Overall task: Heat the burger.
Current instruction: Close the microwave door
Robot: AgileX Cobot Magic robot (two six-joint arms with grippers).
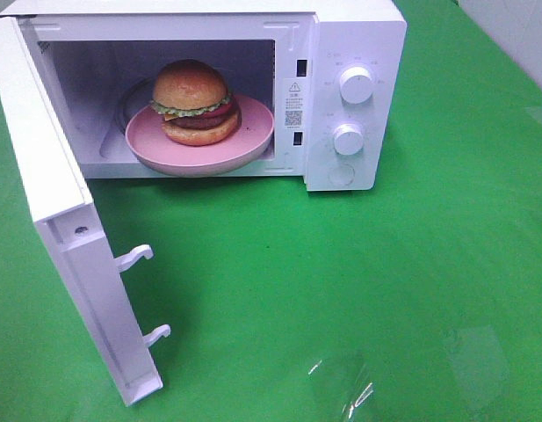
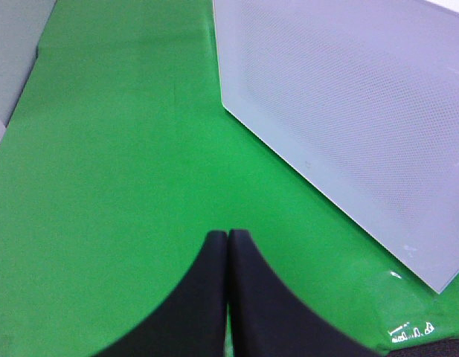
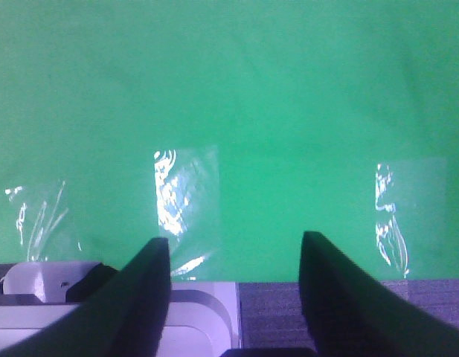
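Note:
The burger (image 1: 196,101), with its shiny golden bun, lettuce, red slices and dark patty, sits on a pink plate (image 1: 253,139) inside the white microwave (image 1: 358,53). The plate's front rim sticks out slightly over the cavity's sill. The microwave door (image 1: 55,220) is swung wide open to the left. Neither arm shows in the exterior high view. In the left wrist view, my left gripper (image 2: 228,235) is shut with its black fingers touching, beside the perforated door panel (image 2: 348,111). My right gripper (image 3: 235,245) is open over bare green cloth, holding nothing.
Two white latch hooks (image 1: 134,258) jut from the open door's edge. Two round knobs (image 1: 356,85) sit on the microwave's right panel. Shiny tape patches (image 1: 345,387) lie on the green tablecloth near the front edge. A pale wall (image 1: 516,26) borders the far right.

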